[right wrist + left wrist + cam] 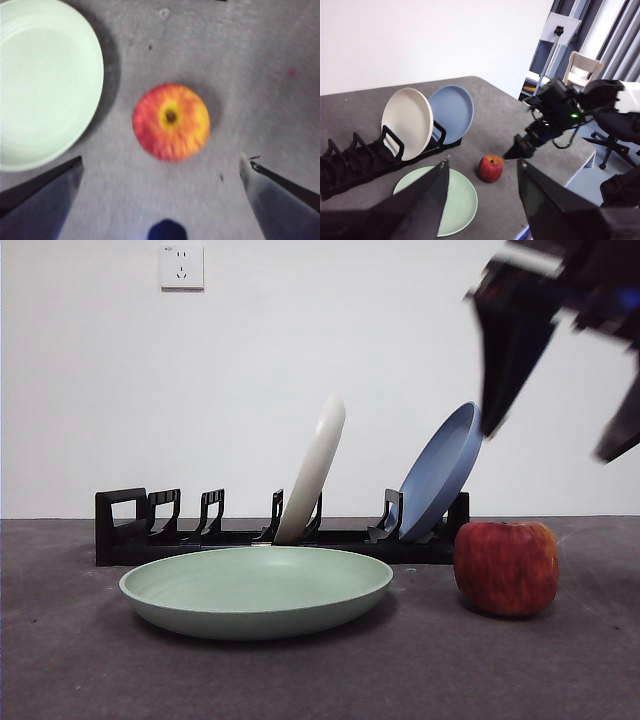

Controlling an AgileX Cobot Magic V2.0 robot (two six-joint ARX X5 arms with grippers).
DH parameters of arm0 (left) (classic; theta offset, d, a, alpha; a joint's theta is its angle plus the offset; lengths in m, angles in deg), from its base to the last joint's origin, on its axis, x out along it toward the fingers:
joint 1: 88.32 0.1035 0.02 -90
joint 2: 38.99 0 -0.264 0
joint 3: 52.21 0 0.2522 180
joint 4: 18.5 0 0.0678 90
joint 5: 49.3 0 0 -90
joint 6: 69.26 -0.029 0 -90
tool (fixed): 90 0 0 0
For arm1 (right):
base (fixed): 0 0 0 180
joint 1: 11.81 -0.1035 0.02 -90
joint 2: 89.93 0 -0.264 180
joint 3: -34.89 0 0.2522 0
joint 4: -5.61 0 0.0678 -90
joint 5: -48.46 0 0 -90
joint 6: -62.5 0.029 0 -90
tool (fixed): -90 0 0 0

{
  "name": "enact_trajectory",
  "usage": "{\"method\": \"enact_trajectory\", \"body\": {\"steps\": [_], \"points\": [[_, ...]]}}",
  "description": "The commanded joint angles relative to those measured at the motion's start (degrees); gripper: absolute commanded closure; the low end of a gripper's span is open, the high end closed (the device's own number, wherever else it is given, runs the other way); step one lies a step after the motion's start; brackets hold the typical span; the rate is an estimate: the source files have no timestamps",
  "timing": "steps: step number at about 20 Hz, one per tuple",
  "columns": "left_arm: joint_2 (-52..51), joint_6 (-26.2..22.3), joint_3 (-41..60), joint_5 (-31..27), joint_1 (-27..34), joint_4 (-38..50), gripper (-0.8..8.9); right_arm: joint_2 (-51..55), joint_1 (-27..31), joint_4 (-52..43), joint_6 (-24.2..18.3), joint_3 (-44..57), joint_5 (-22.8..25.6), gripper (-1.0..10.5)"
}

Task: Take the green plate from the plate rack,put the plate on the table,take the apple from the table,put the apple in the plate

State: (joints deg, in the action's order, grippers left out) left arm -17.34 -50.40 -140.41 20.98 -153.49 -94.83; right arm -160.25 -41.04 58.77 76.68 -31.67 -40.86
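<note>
The green plate (pixel 255 590) lies flat on the table (pixel 80 660) in front of the plate rack (pixel 130 530). The apple (pixel 506 567) stands on the table just beside the plate, apart from it. My right gripper (pixel 555 435) hangs open straight above the apple; in its wrist view the apple (pixel 171 121) lies between the spread jaws, with the green plate (pixel 45 85) to one side. My left gripper (pixel 482 200) is open and empty, high above the green plate (pixel 462 205). That view also shows the apple (pixel 491 168) and my right gripper (pixel 525 147).
A cream-white plate (pixel 315 470) and a blue plate (pixel 440 475) lean upright in the rack. The rack's other slots (pixel 350 162) are empty. The table's edge (pixel 570 170) lies beyond the apple, with chairs (pixel 582 67) past it.
</note>
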Motion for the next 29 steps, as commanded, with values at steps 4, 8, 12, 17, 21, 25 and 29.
{"method": "enact_trajectory", "body": {"steps": [4,8,12,17,21,25,29], "points": [[0.04,1.6,-0.11,0.2,-0.15,-0.63,5.84,-7.54,-0.04,-5.73,0.57,0.44,0.5,2.9],[0.04,1.68,-0.13,0.2,-0.15,-0.83,5.84,-11.69,-0.02,-8.52,0.66,0.44,1.16,2.9],[0.04,1.7,-0.13,0.2,-0.15,-0.85,5.84,-15.47,-0.02,-9.55,0.68,0.44,1.4,3.0],[0.04,1.75,-0.13,0.2,-0.15,-1.03,5.84,-17.25,-0.02,-9.49,0.68,0.31,2.8,8.4],[0.04,1.73,-0.13,0.17,-0.15,-1.05,5.84,-17.16,-0.02,-6.38,0.63,-3.19,2.75,9.6],[0.04,1.75,-0.13,0.2,-0.15,-1.05,5.84,-17.16,-0.02,4.02,-1.25,-14.12,-0.85,9.6],[0.04,1.73,-0.13,0.17,-0.15,-1.05,5.84,-17.16,-0.11,7.48,-2.86,-25.27,-15.76,9.6]]}}
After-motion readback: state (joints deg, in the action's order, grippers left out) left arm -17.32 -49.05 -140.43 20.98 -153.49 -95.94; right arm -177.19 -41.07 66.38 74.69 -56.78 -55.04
